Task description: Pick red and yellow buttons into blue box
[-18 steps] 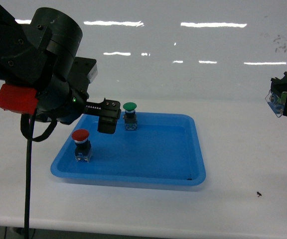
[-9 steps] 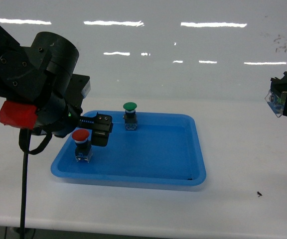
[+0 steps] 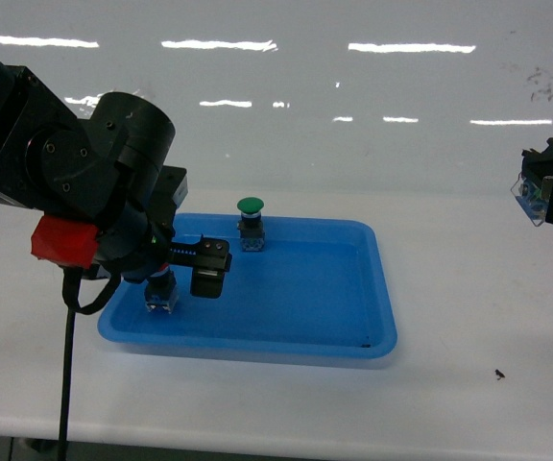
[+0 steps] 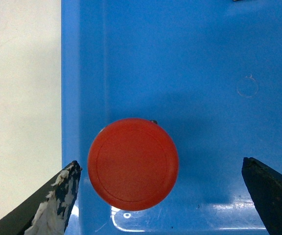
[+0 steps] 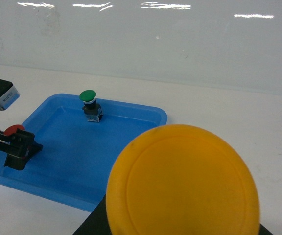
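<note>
Straddling the red button [image 4: 133, 164] (apparently untouched), left tool [image 4: 165, 196] gapes.

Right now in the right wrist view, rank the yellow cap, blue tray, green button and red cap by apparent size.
1. Round yellow button cap, inflated by nearness.
2. Shallow blue plastic tray.
3. Green-capped push button.
4. Red button cap, partly hidden.

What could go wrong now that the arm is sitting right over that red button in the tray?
The left gripper is open around the red button, which sits off-centre, nearer one finger; closing could tip it. That finger is also close to the blue tray wall and might snag it. The right gripper seems to hold the yellow button, which could slip.
</note>
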{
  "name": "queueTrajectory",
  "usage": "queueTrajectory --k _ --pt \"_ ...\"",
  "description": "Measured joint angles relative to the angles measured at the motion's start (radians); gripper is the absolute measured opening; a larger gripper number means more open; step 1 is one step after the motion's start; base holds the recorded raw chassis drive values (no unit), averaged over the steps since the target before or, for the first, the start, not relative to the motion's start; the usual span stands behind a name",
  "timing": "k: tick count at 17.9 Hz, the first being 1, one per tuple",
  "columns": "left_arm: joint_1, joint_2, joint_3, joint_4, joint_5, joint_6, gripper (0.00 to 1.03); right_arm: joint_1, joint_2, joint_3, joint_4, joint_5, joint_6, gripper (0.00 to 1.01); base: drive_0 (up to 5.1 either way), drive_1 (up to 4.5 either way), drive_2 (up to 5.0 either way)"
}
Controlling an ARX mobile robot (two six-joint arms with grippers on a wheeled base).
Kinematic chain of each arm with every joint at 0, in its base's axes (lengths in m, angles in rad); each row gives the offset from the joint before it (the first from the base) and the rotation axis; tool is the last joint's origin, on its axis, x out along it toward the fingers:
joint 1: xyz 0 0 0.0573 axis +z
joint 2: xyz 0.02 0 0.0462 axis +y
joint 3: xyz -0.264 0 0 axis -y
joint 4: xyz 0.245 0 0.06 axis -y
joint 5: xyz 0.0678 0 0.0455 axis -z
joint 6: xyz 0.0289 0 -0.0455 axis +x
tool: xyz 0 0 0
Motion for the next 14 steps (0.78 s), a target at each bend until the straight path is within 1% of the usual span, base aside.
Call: queueTrajectory --k 8,14 --pt "0.011 0.03 0.008 0.004 -0.015 -0.018 0.98 0.0 0.0 0.0 0.0 0.0 0.0 0.26 0.0 0.0 0.0" --pt "0.016 0.056 0.018 0.006 -0.022 -0.022 0.98 0.0 0.0 0.0 0.0 0.0 0.0 0.26 0.0 0.0 0.0"
